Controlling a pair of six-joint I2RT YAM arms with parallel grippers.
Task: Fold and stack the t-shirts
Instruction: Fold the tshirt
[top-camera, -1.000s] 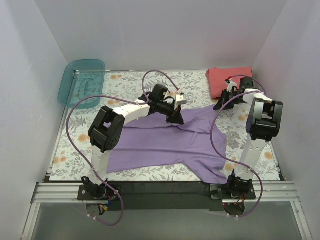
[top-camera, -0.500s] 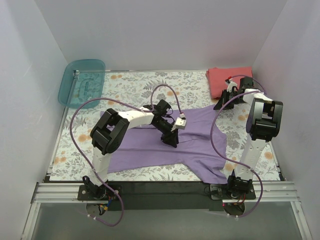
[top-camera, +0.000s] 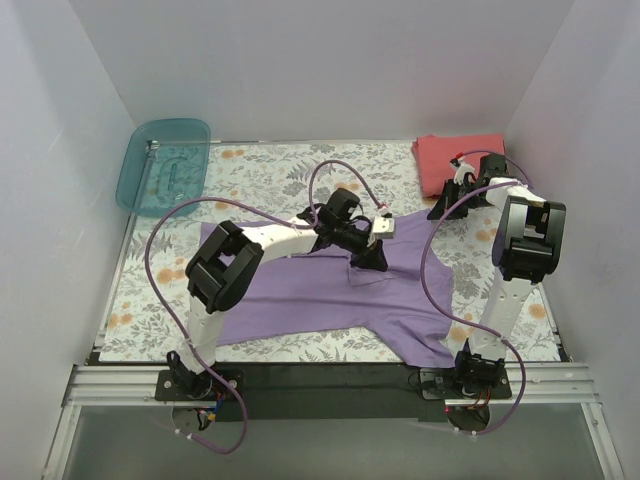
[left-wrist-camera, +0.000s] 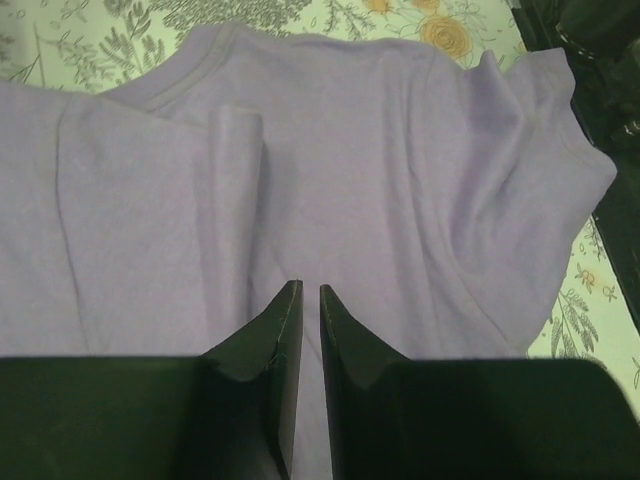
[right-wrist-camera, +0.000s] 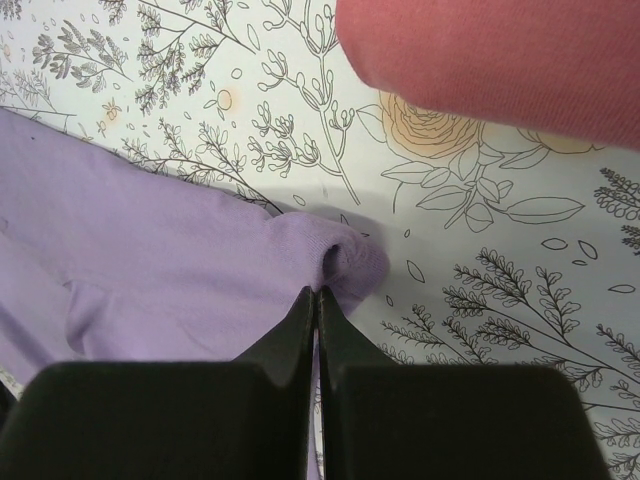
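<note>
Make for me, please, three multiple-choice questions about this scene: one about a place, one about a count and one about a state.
1. Where on the table does the coral-red t-shirt lie?
A. At the near left corner
B. At the far right corner
C. In the middle

2. How many t-shirts are in view?
A. Two
B. One
C. Four

3. How does the right gripper stand?
A. Wide open over bare table
B. Shut on the coral-red t-shirt
C. Shut on a bunched edge of the lavender t-shirt

Answers:
1 B: the top view shows it folded at the far right.
2 A: one is coral-red and one is lavender.
3 C: the right wrist view shows the fingers together, with lavender cloth bunched at their tips.
</note>
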